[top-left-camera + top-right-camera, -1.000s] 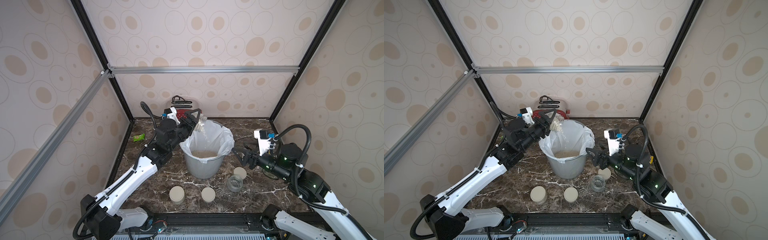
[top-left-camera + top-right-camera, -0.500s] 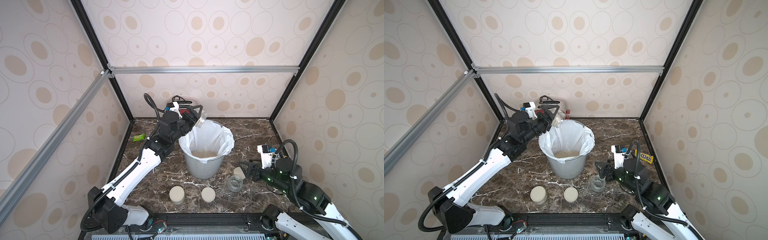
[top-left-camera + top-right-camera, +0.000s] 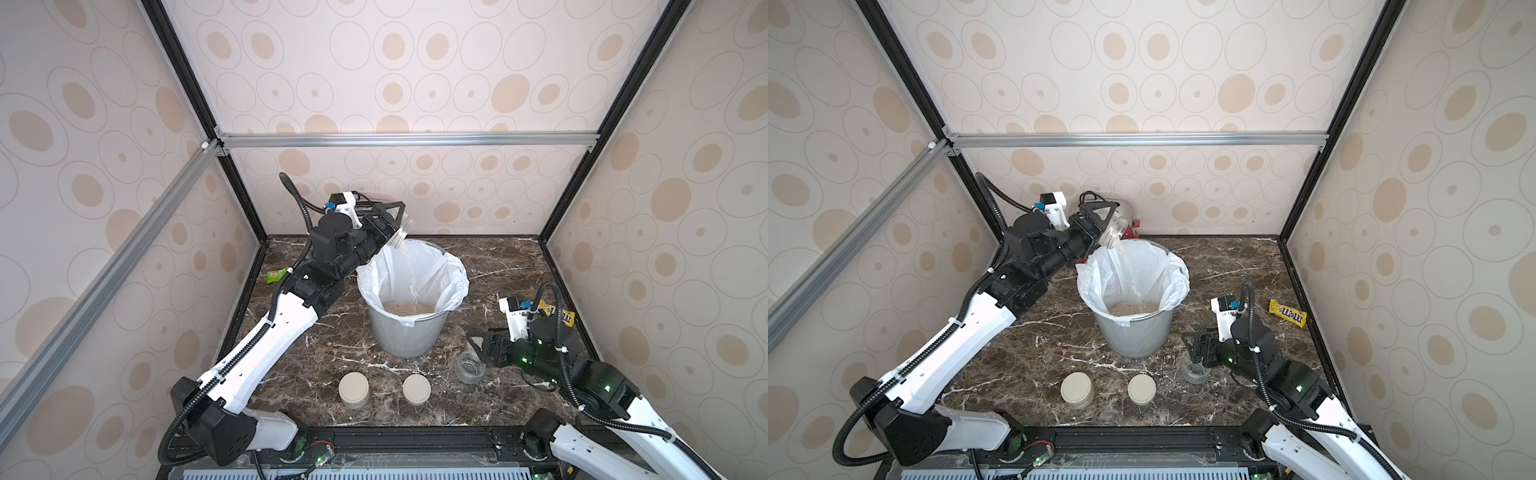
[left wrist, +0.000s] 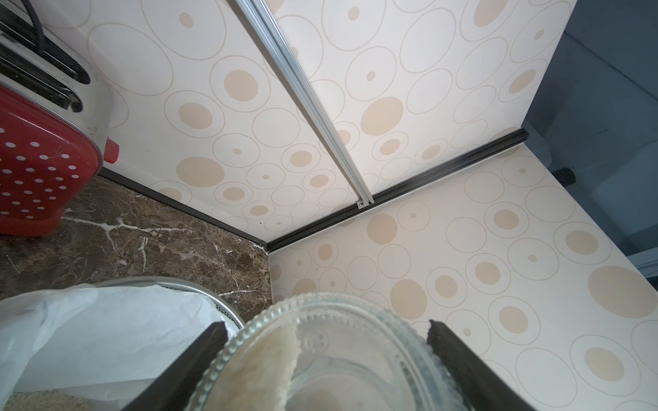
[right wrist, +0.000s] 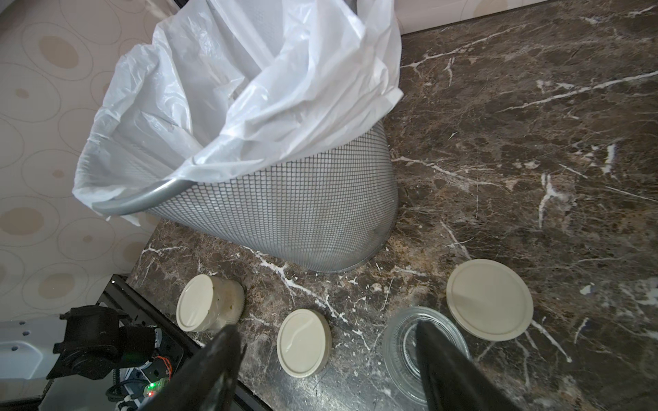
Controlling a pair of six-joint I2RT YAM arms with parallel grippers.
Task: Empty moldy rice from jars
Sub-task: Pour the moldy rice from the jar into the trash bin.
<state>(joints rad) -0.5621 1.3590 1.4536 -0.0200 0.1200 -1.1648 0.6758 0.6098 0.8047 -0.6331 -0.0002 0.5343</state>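
Glass jar (image 3: 401, 232) tipped: rice (image 3: 409, 308) pouring | bin (image 3: 405, 338): rice heap

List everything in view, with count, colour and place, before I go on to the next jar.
bin: 1, grey mesh with white liner, table centre
held jar: 1, clear glass, tilted above bin's back rim
moldy rice: pale beige, heap in bin plus thin stream falling from held jar
lidded jar: 1, clear, beige lid, front
empty jar: 1, clear, open, right of bin
loose lids: 2, beige, one front centre, another beside empty jar
toaster: 1, red with white dots, back wall
green packet: 1, left edge
yellow packet: 1, right edge
table: 1, dark brown marble
left gripper: shut on held jar
right gripper: open, by empty jar
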